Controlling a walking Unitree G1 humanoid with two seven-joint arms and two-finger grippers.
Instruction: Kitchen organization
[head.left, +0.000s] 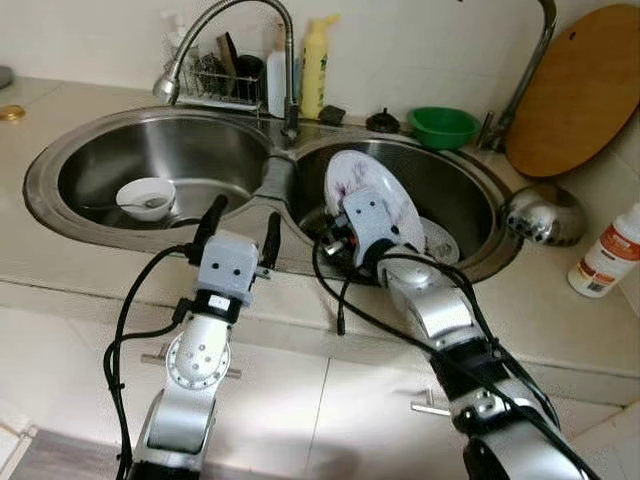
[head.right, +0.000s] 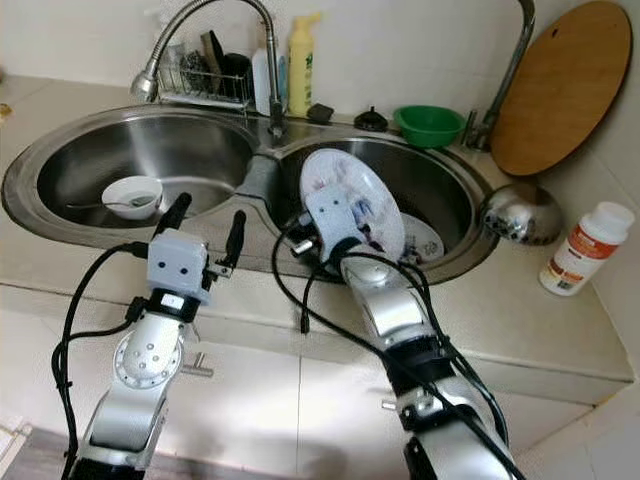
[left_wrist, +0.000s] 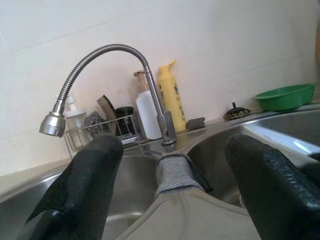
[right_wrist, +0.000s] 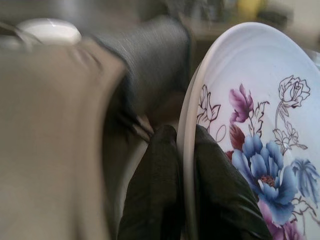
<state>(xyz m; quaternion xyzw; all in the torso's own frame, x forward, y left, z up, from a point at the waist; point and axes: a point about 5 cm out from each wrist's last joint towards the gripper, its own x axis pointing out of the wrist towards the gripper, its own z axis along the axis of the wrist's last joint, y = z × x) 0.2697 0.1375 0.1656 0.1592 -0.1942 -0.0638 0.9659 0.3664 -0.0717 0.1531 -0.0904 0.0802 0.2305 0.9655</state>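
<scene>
The round white flower-painted plate (head.left: 372, 195) stands on edge over the right steel sink basin (head.left: 455, 190), its rim pinched by the right gripper (right_wrist: 185, 150) from six o'clock. The left gripper (head.left: 240, 230), fingers spread and empty, hovers over the basin divider at nine o'clock. The right wrist view reveals the painted face.

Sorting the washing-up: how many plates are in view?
2. A floral plate stands on edge over the right basin, pinched by the right gripper; another plate lies in that basin behind it. More may be hidden.
</scene>
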